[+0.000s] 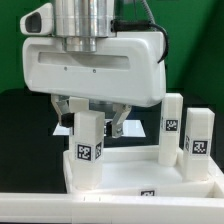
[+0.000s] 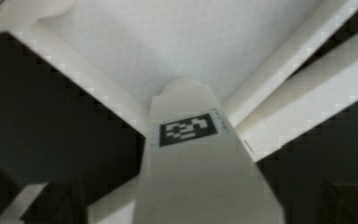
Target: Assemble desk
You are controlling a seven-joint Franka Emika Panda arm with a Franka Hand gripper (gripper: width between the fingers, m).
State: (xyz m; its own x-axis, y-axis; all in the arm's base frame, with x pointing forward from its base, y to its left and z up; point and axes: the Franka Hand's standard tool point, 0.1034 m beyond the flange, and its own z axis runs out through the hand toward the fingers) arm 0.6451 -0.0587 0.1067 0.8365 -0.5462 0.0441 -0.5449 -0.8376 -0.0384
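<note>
Standing on black table [image 1: 20, 130], white tabletop [image 1: 120, 172]; green wall [image 1: 195, 45] behind.

Exterior view. The tabletop [image 1: 130, 180] fills the lower part of the frame, its near rim along the bottom edge. One leg [image 1: 88, 150] stands upright at lower centre-left, on the tabletop's left part. The hand [image 1: 91, 118] hangs directly above that leg, in the frame's middle, a finger to either side of the leg's top. Two more upright legs, the inner leg [image 1: 171, 132] and the outer leg [image 1: 198, 143], stand side by side at the right of the frame, just beside each other. Wrist view: the leg rises from the bottom edge to the centre.
</note>
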